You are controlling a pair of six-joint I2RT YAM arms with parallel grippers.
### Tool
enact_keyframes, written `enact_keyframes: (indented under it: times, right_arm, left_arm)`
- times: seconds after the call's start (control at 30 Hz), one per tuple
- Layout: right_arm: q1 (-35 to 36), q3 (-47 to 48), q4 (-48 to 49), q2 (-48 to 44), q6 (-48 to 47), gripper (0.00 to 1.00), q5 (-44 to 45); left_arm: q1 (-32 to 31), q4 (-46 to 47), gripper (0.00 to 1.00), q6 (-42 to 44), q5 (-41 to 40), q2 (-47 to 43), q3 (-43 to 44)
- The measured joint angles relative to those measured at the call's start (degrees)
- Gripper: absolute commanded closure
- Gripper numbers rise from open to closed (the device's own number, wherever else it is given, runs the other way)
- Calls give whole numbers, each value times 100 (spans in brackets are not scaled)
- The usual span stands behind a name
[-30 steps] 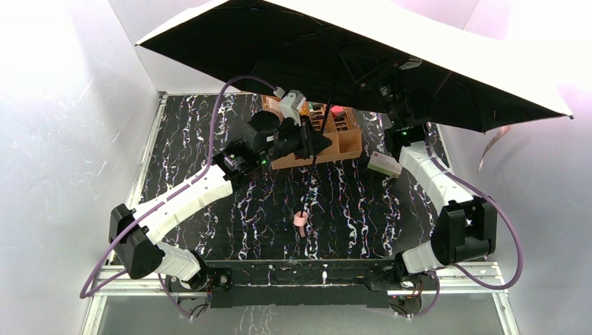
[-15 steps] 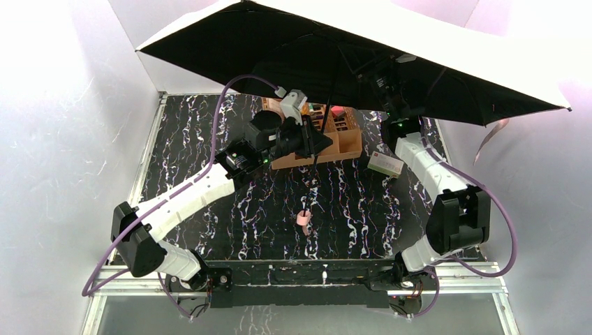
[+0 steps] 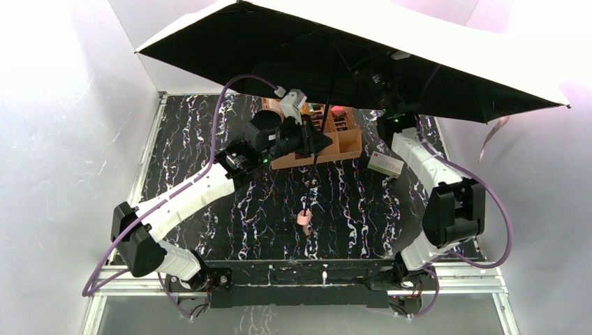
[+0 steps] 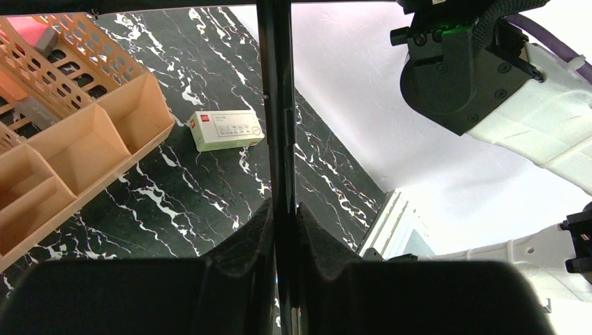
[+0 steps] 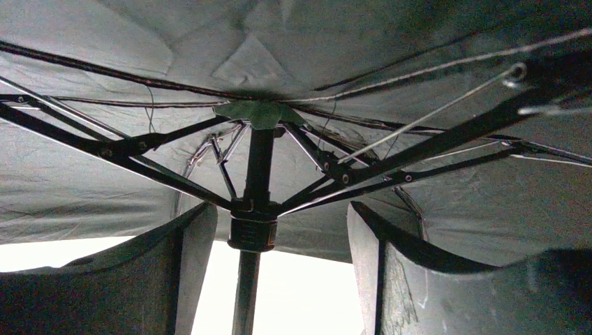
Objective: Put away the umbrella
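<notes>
Black canopy fabric of the umbrella (image 3: 279, 49) spreads fully open above the orange organiser (image 3: 349, 143), and its shaft (image 4: 276, 105) slants down in front of the organiser to a pink handle (image 3: 303, 218). The left end effector (image 4: 283, 230) is pressed together on the shaft. The right end effector (image 5: 279, 216) stands spread either side of the runner (image 5: 253, 234), not gripping. Recommended: close squarely on the runner, clear of the ribs, then draw it down while the left holds firm. Against one second ago, the right arm has pushed further under the canopy; the left has barely moved.
</notes>
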Motion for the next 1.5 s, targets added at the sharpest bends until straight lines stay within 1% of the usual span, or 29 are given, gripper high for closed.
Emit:
enact_keyframes:
  times: [0.1, 0.2, 0.33, 0.4, 0.47, 0.5, 0.6, 0.83, 0.93, 1.1, 1.2, 1.27, 1.37, 1.43, 1.5]
  right_arm:
    - [2, 90, 20, 66, 17, 28, -4]
    - [15, 146, 33, 122, 35, 37, -11]
    - [44, 203, 35, 162, 92, 58, -90]
    - [59, 219, 72, 166, 177, 75, -127]
    - [90, 223, 109, 166, 229, 96, -170]
    - [101, 223, 116, 166, 284, 100, -168]
    - [101, 210, 140, 175, 282, 100, -302]
    - [118, 111, 238, 149, 284, 100, -271]
    - [127, -17, 109, 11, 212, 100, -225]
    - [275, -455, -472, -627, -319, 100, -44]
    - [326, -925, -680, -1213, -533, 100, 192]
    - [398, -1150, -791, -1609, -678, 100, 529]
    - [616, -1445, -791, -2090, -883, 100, 1058]
    - [643, -1663, -778, -2293, -890, 100, 1303]
    - [664, -1720, -911, -2280, -769, 100, 1436]
  left_arm:
    - [0, 4, 100, 0, 0, 0, 0]
    - [0, 15, 100, -4, -7, 0, 0]
    - [17, 31, 100, -11, -17, 0, 0]
    - [20, 39, 100, -20, -35, 0, 0]
    - [28, 39, 100, -20, -66, 0, -2]
    - [31, 35, 100, -13, -66, 0, -2]
    - [33, 105, 100, -13, -116, -2, -4]
    - [68, 70, 100, 33, -153, -11, -7]
    - [57, 11, 100, 72, -173, -11, -7]
    - [57, -280, 100, 199, -146, -11, 170]
    - [31, -684, 100, 385, -87, -4, 542]
    - [4, -1169, 100, 632, -33, 11, 968]
    - [-17, -1622, 100, 953, 72, 83, 1456]
    - [-22, -1792, 100, 1169, 109, 101, 1569]
    - [-13, -1851, 100, 1169, 61, 142, 1552]
